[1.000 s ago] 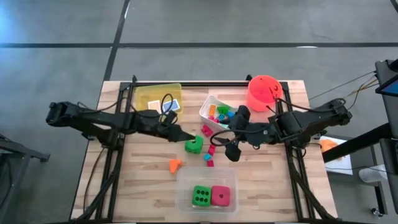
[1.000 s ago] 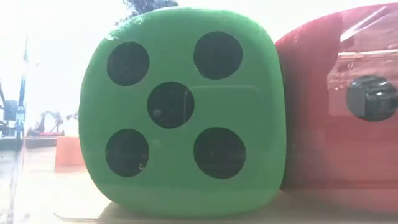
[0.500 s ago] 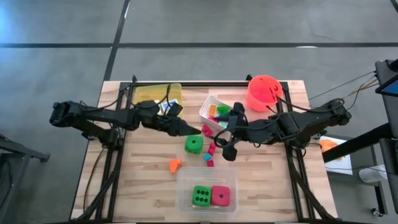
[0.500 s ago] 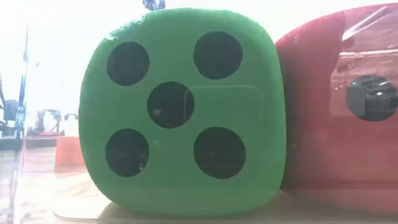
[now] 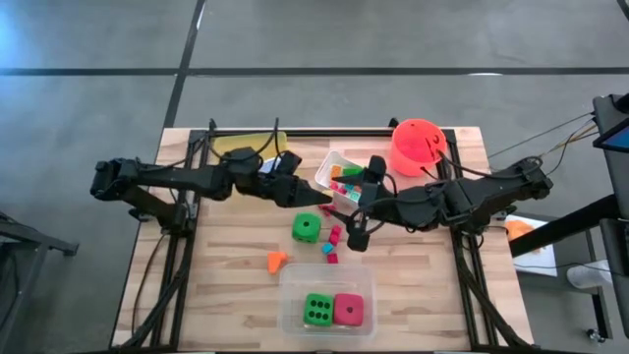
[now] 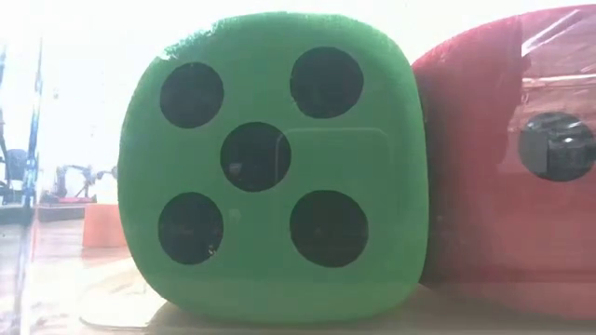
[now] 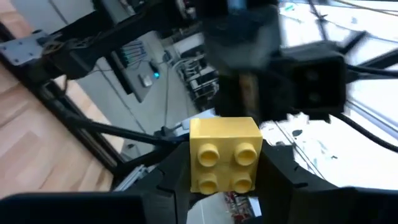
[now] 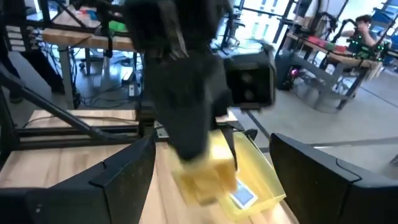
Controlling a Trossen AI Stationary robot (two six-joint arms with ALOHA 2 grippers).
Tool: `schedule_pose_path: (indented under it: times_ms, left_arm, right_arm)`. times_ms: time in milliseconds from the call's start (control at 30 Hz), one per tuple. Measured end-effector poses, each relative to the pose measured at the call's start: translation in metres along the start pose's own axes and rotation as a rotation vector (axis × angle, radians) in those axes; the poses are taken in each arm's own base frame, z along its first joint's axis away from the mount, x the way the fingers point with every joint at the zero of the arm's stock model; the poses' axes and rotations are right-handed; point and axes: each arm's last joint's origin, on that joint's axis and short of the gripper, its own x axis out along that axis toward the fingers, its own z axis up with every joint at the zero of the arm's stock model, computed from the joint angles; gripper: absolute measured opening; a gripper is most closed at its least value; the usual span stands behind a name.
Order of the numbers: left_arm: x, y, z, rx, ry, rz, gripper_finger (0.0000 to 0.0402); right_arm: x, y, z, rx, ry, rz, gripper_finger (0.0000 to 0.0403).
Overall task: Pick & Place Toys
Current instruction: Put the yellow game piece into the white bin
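Observation:
My left gripper (image 5: 316,196) reaches level from the table's left to just left of the white tub (image 5: 339,169). It is shut on a yellow four-stud block (image 7: 224,163). My right gripper (image 5: 356,234) hangs open above the table's middle, facing the left gripper, with nothing between its fingers (image 8: 118,180). A green die (image 5: 307,228), an orange block (image 5: 276,261) and a few small pink and blue blocks (image 5: 332,246) lie loose on the table. Another green die (image 6: 265,167) and a pink die (image 6: 521,158) sit in the clear tub (image 5: 326,307). My left gripper pinches the yellow block by two opposite side faces (image 7: 194,168) between its two fingers. The studded face is turned back toward the wrist. The fingers point level toward the table's right. The block is lifted clear of the table.
The white tub holds several small blocks. A yellow tub (image 5: 246,147) with a tile (image 8: 242,196) stands at the far left under my left arm. An orange bucket (image 5: 418,146) stands at the far right. The clear tub is at the near edge.
My left gripper has risen and moved toward the table's right and far side, nearer the white tub, carrying the yellow block clear of the table. My right gripper has rolled at the wrist and stayed open near the table's middle.

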Motion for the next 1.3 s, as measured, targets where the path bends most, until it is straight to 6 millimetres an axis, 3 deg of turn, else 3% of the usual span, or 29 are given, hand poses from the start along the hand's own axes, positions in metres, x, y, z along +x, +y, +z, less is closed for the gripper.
schedule_pose_path:
  times_ms: [300,467,567,833,967,1033,1200,1300]
  left_arm:
    - [0.017,0.003,0.010,-0.026,0.047,-0.037,0.0121]
    - [0.019,-0.007,0.014,-0.003,0.055,-0.082,0.0121]
    - [0.019,-0.009,0.016,0.002,0.057,-0.095,0.0121]
    - [0.018,-0.009,0.016,-0.020,0.071,-0.102,0.0121]
    - [0.018,-0.009,0.016,-0.051,0.075,-0.107,0.0121]
    - [0.018,-0.009,0.017,-0.063,0.070,-0.104,0.0146]
    - [0.018,-0.009,0.018,-0.064,0.055,-0.099,0.0286]
    - [0.018,-0.008,0.018,-0.067,0.050,-0.097,0.0350]
  right_arm:
    - [-0.001,0.001,0.000,-0.026,0.001,-0.005,0.0308]
    - [-0.001,0.001,0.001,-0.041,-0.002,-0.010,0.0299]
    - [-0.002,0.000,0.003,-0.043,-0.007,-0.017,0.0266]
    - [-0.002,0.000,0.002,-0.076,0.002,-0.026,0.0133]
    - [-0.002,0.000,0.002,-0.070,-0.001,-0.023,0.0132]
    - [-0.001,0.000,0.002,-0.063,-0.002,-0.017,0.0132]
    - [-0.001,0.000,0.002,-0.044,-0.002,-0.001,0.0132]
    - [-0.001,0.000,0.000,-0.045,0.017,0.000,0.0132]
